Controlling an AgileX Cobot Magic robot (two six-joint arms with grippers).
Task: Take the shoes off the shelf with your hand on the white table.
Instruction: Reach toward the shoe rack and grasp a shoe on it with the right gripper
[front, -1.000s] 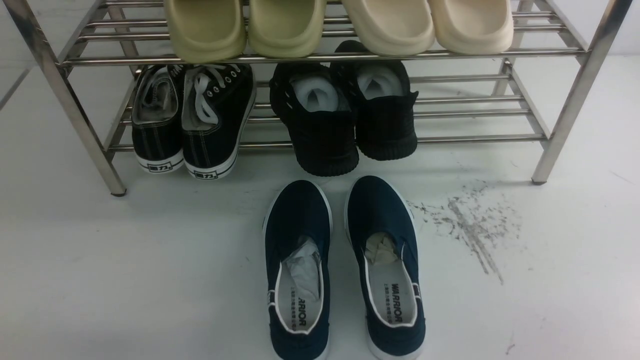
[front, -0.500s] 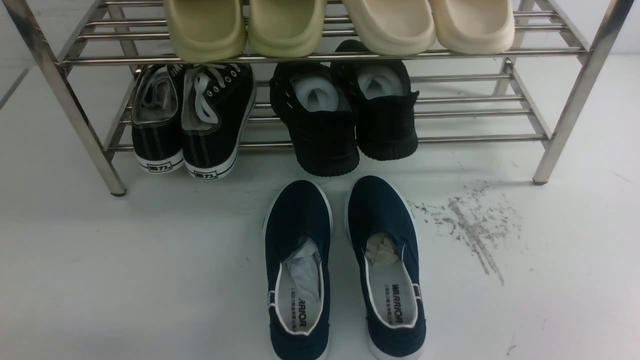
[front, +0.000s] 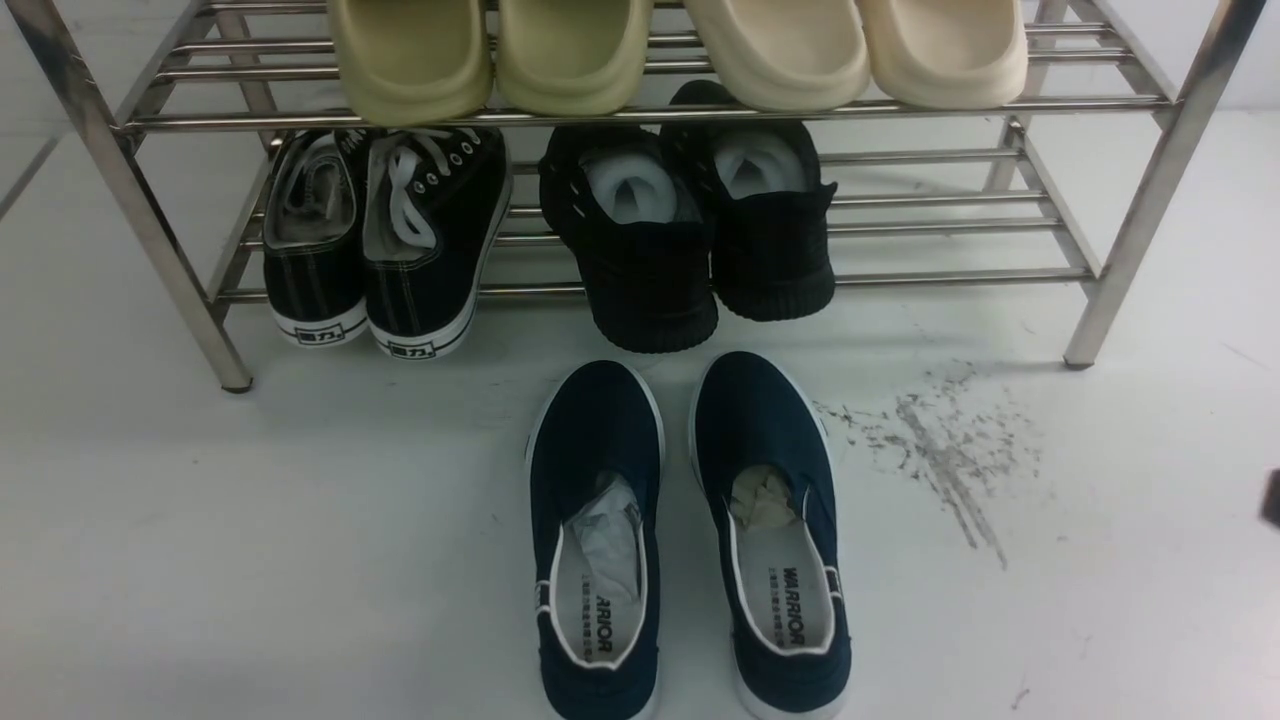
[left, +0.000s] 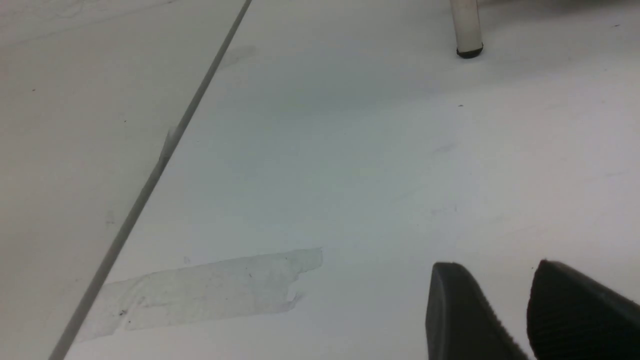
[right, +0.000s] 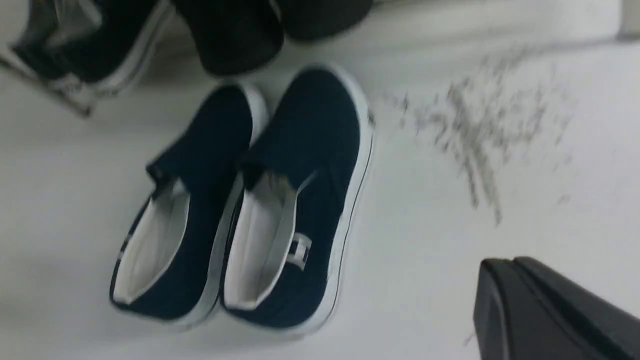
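Right gripper (right: 504, 269) has just edged into the front view's right side, jaws closed, holding nothing. Well ahead and to its left, the shoes (front: 640, 270) sit on the lower tier of the shelf (front: 950, 278); navy slip-ons (front: 600, 450) lie nearer, on the worktop (front: 300, 500). Left gripper (left: 500, 270): jaws slightly parted, empty.

A pair of navy slip-ons (front: 690, 530) with white trim and paper stuffing lies side by side, well apart from the right fingers (right: 530, 310), heels nearer to them than toes. Beyond the pair, farther from those fingers, sit black canvas sneakers (front: 385, 240) with white laces and soles. Farther still and higher, olive slides (front: 490, 55) sit beside cream slides (front: 855, 50). A strip of clear tape (left: 200, 290) lies near the left fingers (left: 460, 310), not touching them.
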